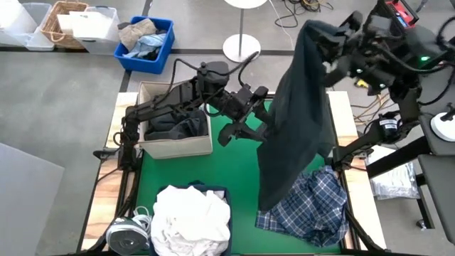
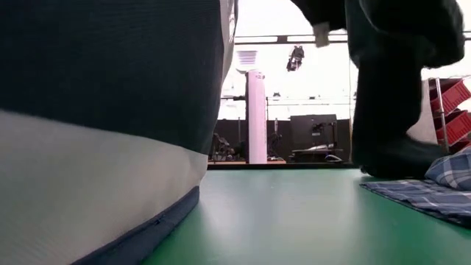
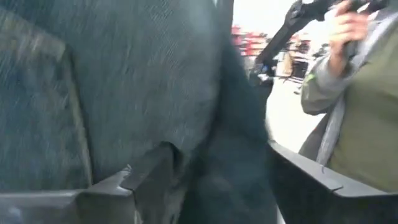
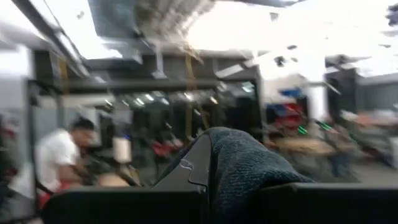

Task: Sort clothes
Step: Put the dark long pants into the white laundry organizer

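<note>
Holding: the right gripper [image 1: 318, 37] is raised high over the table's far right side, fingers clamped on the top edge of a dark garment [image 1: 295, 121]; the right wrist view shows dark knit fabric [image 4: 245, 165] pinched between the fingers.
Hanging load: the dark garment drapes full length from the grip, its lower hem reaching down to the plaid shirt [image 1: 309, 206].
Left gripper [image 1: 245, 128]: well above the green mat [image 1: 192, 171] at table centre, just beside the hanging cloth; in the left wrist view its fingers [image 3: 134, 177] stand apart with dark fabric close in front. Judged open, holding nothing.
Sorted so far: a beige box [image 1: 174, 146] on the left holds dark clothing [image 1: 174, 128]; a navy bin at the near edge is heaped with white garments [image 1: 192, 217]. Judgement: darks and whites are being separated, and both piles are well started.
Remaining: the lifted dark garment is not yet in the beige box; the plaid shirt lies loose on the mat at the near right, unsorted. No other loose garment is visible on the mat.
Progress estimate: late stage, about two items outstanding.
Off-table items: a blue crate [image 1: 146, 44] with a tan and pale-blue bundle on the floor; not part of the sort.
Persons: one in a grey-green sleeve [image 3: 364, 106] beyond the table, another in a white shirt further back.
Writing, brands, labels: none legible in any view.
</note>
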Motion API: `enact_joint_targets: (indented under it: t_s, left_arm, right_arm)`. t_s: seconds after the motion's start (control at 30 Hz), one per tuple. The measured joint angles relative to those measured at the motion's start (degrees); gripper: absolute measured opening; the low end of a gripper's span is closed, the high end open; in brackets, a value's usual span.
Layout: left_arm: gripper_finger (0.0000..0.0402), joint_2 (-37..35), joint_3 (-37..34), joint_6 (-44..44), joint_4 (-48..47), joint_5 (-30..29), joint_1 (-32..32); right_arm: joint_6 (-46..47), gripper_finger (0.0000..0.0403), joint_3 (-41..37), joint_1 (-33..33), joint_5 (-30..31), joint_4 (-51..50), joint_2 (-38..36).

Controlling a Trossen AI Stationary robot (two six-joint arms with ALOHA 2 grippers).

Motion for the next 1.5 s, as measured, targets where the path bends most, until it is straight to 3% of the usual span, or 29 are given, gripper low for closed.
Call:
enact_joint_targets:
  t_s: [0.23, 0.4, 0.57, 0.73, 0.8, 1.1, 1.2, 1.27, 1.37, 1.5]
  left_arm:
    - [0.0178, -1.67, 0.92, -4.26, 8.14, 0.63, 0.18]
    - [0.0166, -3.77, 0.69, -4.15, -2.55, -3.85, 1.51]
    - [0.0166, -9.08, 0.73, 2.21, -10.83, -17.79, 1.41]
    - [0.017, -12.68, 0.71, 8.4, -10.74, -37.66, 0.16]
    - [0.018, -13.52, 0.78, 10.22, -11.32, -42.79, 0.1]
    - [0.0277, -9.94, 0.63, 13.24, -12.09, -40.61, 2.42]
    - [0.0291, -8.35, 0.63, 13.42, -11.36, -36.69, 2.96]
    - [0.0293, -7.26, 0.65, 13.28, -10.68, -33.37, 3.02]
    - [0.0281, -5.99, 0.65, 13.17, -10.32, -32.87, 2.88]
    - [0.0218, -4.62, 0.65, 13.34, -8.22, -32.91, 2.67]
  right_arm:
    - [1.27, 0.0012, -0.2, 0.0, 1.56, -5.45, 2.77]
    - [1.67, 0.0012, -0.17, 0.02, -0.96, -5.66, 2.32]
    - [5.02, 0.0012, -0.04, -0.02, -4.26, -6.6, 0.76]
    - [7.36, 0.0012, -0.04, 0.0, -5.97, -8.11, 0.52]
    - [7.56, 0.0012, -0.04, 0.0, -5.99, -8.16, 0.52]
    - [8.48, 0.0012, -0.04, 0.03, -8.51, -8.05, 1.66]
    - [8.71, 0.0012, -0.04, 0.02, -8.85, -8.09, 1.73]
    - [9.21, 0.0012, -0.04, 0.02, -8.86, -8.14, 1.7]
    - [10.16, 0.0012, -0.04, 0.02, -10.09, -8.41, 1.72]
    - [10.68, 0.0012, -0.07, 0.02, -10.6, -9.13, 1.69]
